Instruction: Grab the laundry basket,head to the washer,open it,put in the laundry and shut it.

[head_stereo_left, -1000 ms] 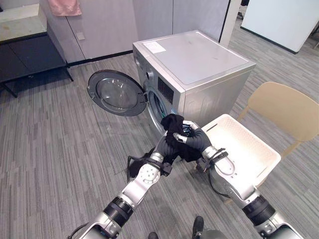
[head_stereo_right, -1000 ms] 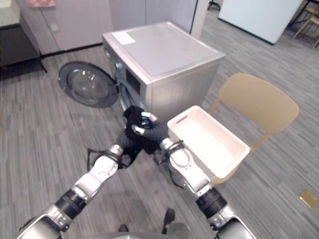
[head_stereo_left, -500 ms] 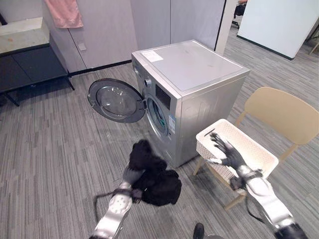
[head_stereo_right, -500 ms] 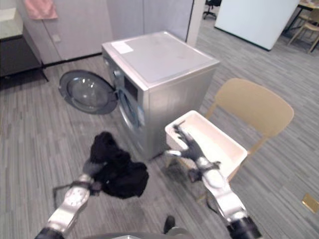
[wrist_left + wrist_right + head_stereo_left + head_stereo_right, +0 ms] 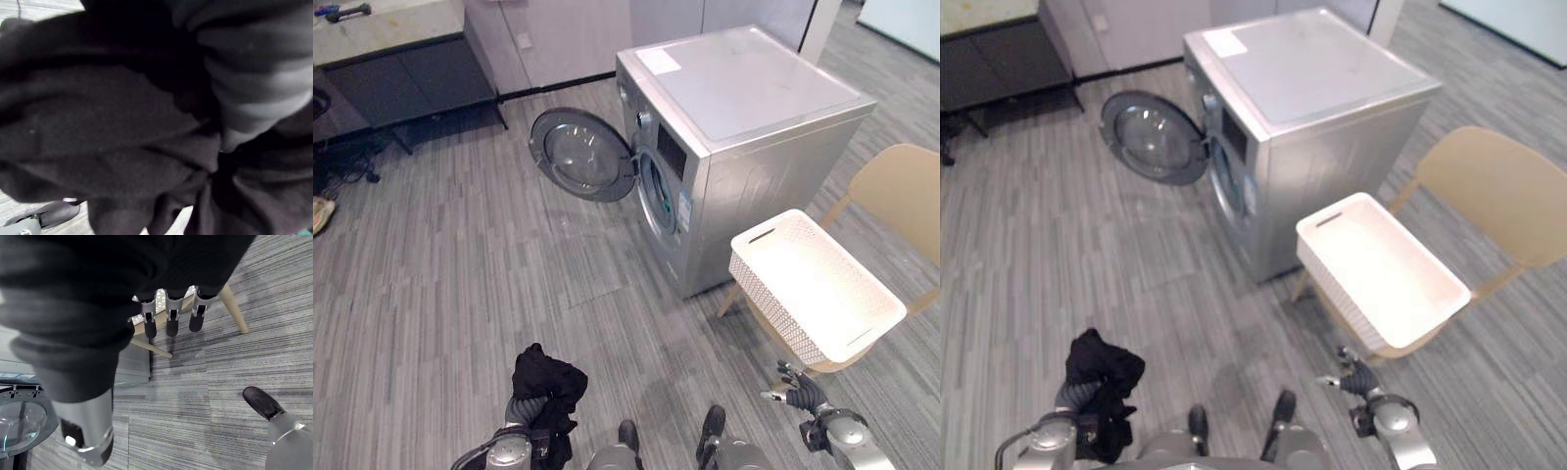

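Note:
The silver washer [image 5: 744, 108] stands with its round door [image 5: 582, 155] swung open to the left of the drum opening [image 5: 656, 191]. A white laundry basket [image 5: 847, 323] rests on the tan chair [image 5: 901, 186] to the washer's right; I see nothing inside it. My left hand [image 5: 523, 411] is low at the near left, well short of the washer. It is shut on a bunched black garment [image 5: 546, 380], held off the floor. That dark cloth [image 5: 107, 142] wraps the hand in the left wrist view. My right hand [image 5: 803, 392] hangs open below the basket, fingers [image 5: 168, 316] straight, touching nothing.
Grey plank floor [image 5: 460, 274] stretches between me and the washer door. A dark low cabinet with a light top [image 5: 401, 59] stands at the far left against the wall. Tan chair legs [image 5: 234, 308] stand close to my right hand.
The camera has turned left and down. My left hand with the black garment has dropped lower and nearer to me. My right hand has come off the basket rim and hangs below it.

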You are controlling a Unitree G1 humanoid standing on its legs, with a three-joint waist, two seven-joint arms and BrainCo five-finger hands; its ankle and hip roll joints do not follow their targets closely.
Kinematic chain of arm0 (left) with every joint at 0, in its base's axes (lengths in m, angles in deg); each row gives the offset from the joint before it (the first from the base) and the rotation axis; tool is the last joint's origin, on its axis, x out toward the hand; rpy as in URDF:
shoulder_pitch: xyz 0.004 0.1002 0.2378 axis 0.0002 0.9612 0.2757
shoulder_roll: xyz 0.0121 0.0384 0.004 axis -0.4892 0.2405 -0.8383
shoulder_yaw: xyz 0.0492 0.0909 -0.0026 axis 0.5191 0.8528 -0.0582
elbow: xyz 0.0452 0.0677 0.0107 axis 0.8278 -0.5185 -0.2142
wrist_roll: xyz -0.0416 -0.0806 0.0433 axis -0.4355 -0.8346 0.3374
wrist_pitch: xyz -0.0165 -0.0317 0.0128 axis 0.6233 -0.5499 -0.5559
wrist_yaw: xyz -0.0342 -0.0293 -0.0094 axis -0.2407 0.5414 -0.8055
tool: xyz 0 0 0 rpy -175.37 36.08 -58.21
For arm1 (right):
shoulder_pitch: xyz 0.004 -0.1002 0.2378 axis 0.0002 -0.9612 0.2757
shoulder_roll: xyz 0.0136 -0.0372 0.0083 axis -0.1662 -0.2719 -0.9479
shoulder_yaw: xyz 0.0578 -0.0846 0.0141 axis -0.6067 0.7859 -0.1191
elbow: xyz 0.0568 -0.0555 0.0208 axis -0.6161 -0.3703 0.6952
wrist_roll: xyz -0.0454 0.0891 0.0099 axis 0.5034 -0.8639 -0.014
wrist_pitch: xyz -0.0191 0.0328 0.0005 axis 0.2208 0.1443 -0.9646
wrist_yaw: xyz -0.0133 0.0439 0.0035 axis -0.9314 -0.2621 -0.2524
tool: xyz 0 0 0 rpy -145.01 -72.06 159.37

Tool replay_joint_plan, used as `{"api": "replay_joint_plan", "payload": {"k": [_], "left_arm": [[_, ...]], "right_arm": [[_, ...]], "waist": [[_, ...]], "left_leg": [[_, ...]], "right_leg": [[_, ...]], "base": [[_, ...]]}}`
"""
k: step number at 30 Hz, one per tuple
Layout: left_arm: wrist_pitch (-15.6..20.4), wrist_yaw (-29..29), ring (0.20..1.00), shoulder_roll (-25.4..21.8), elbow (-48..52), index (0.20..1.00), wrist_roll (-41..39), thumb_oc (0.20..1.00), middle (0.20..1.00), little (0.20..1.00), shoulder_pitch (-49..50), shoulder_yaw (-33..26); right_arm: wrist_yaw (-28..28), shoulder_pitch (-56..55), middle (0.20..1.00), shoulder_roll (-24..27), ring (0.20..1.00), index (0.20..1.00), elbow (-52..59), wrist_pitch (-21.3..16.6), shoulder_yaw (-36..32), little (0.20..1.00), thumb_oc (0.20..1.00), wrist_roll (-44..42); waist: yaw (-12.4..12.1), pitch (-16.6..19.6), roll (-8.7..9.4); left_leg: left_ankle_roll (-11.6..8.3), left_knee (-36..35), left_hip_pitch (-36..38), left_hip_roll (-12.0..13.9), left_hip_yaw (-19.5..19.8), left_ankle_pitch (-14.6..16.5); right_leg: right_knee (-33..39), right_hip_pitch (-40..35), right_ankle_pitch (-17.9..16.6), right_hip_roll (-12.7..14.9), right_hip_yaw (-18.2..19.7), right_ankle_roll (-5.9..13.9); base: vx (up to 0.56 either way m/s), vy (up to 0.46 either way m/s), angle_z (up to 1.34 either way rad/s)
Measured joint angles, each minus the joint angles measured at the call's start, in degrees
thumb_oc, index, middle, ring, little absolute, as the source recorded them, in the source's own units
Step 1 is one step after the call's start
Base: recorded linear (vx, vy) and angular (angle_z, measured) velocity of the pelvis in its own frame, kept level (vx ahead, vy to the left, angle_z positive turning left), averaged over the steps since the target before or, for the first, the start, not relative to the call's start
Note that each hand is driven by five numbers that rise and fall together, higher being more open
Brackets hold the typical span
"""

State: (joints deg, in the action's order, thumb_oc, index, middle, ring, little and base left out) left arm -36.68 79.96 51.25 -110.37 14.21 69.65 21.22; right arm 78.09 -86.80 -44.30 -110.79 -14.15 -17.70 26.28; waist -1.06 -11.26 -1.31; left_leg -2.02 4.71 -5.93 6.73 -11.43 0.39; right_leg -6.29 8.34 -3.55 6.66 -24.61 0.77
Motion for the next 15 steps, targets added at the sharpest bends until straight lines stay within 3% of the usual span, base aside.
{"api": "replay_joint_plan", "payload": {"k": [1, 3, 4, 8, 11, 12, 14, 15], "left_arm": [[0.06, 0.13, 0.2, -0.17, 0.33, 0.2, -0.01, 0.2, 0.2, 0.2, -0.46, -0.04], [0.14, 0.13, 0.2, -0.61, 0.41, 0.2, 0.01, 0.2, 0.2, 0.2, -1.82, -0.02], [-0.15, 0.07, 0.2, -0.61, 0.37, 0.2, 0.01, 0.2, 0.2, 0.2, -2.85, 0.05], [-0.38, 0.04, 0.2, -0.23, 0.63, 0.2, -0.01, 0.2, 0.2, 0.2, -1.26, 0.05], [-0.44, 0.0, 0.2, -0.26, 0.73, 0.2, -0.02, 0.2, 0.2, 0.2, -0.5, -0.22], [-0.54, -0.1, 0.2, -0.82, 0.67, 0.2, 0.01, 0.2, 0.2, 0.2, -0.23, -0.21], [-0.78, -0.26, 0.2, -1.56, 0.67, 0.2, 0.03, 0.2, 0.2, 0.2, -0.96, 0.39], [-0.77, -0.22, 0.2, -1.95, 0.75, 0.2, 0.09, 0.2, 0.2, 0.2, -1.09, 0.62]], "right_arm": [[-0.35, -0.03, 1.0, -0.09, 1.0, 1.0, -0.44, 0.19, 0.04, 1.0, 1.0, 0.02], [-1.13, 0.03, 1.0, -0.29, 1.0, 1.0, -1.08, 0.4, -0.03, 1.0, 1.0, 0.35], [-2.0, 0.02, 1.0, -0.12, 1.0, 1.0, -0.99, 0.35, -0.33, 1.0, 1.0, 2.26], [-2.51, 1.88, 1.0, -0.34, 1.0, 1.0, -1.05, 0.41, -1.16, 1.0, 1.0, 4.4], [-2.95, 2.96, 1.0, -1.03, 1.0, 1.0, -0.89, 0.52, -1.19, 1.0, 1.0, 4.63], [-2.99, 3.37, 1.0, -2.16, 1.0, 1.0, -1.08, 0.61, -0.79, 1.0, 1.0, 5.79], [-2.91, 2.75, 1.0, -2.35, 1.0, 1.0, -0.95, 0.66, 1.28, 1.0, 1.0, 6.7], [-2.87, 2.31, 1.0, -2.51, 1.0, 1.0, -1.02, 0.79, 2.3, 1.0, 1.0, 6.72]], "waist": [[-0.03, -0.31, 0.52], [-0.47, -0.91, 2.11], [0.63, -1.22, 3.51], [0.76, -1.17, 3.55], [0.1, -1.09, 3.69], [-0.58, -0.75, 4.38], [0.22, -0.32, 5.16], [0.63, 0.04, 5.25]], "left_leg": [[0.0, 0.0, -0.58, 0.23, -0.3, 0.0], [0.09, -1.51, -1.06, 0.39, -2.29, 0.96], [-0.07, -1.67, -2.38, 2.34, -10.51, 1.08], [-0.91, -3.61, 0.96, 3.67, -15.66, -0.79], [-1.05, -3.53, 0.94, 1.3, -13.64, -1.94], [0.69, -3.19, 0.89, -1.69, -13.13, -1.28], [3.64, -1.7, 0.33, -4.52, -11.43, 0.7], [4.38, -1.59, 0.44, -5.64, -11.37, 0.2]], "right_leg": [[-1.71, 0.64, 1.1, 0.57, -0.56, -0.85], [-0.29, 0.21, 1.78, 1.25, -2.93, -0.15], [3.11, -1.41, 0.92, 2.55, -8.27, 1.04], [2.66, -1.84, 0.88, 3.33, -8.33, 1.11], [3.38, -2.02, 0.38, 4.86, -6.99, 1.94], [2.37, -2.14, 0.04, 7.26, -6.39, 3.44], [-5.21, 0.04, 0.48, 12.35, -5.36, 6.93], [-8.61, 1.23, 0.47, 13.66, -2.89, 6.65]], "base": [[0.08, 0.107, 0.78], [0.08, 0.166, 1.17], [0.16, 0.23, 1.56], [0.28, 0.266, 0.68], [0.32, 0.34, -0.04], [0.26, 0.319, -0.08], [0.21, 0.225, 0.29], [0.23, 0.202, 0.45]]}}
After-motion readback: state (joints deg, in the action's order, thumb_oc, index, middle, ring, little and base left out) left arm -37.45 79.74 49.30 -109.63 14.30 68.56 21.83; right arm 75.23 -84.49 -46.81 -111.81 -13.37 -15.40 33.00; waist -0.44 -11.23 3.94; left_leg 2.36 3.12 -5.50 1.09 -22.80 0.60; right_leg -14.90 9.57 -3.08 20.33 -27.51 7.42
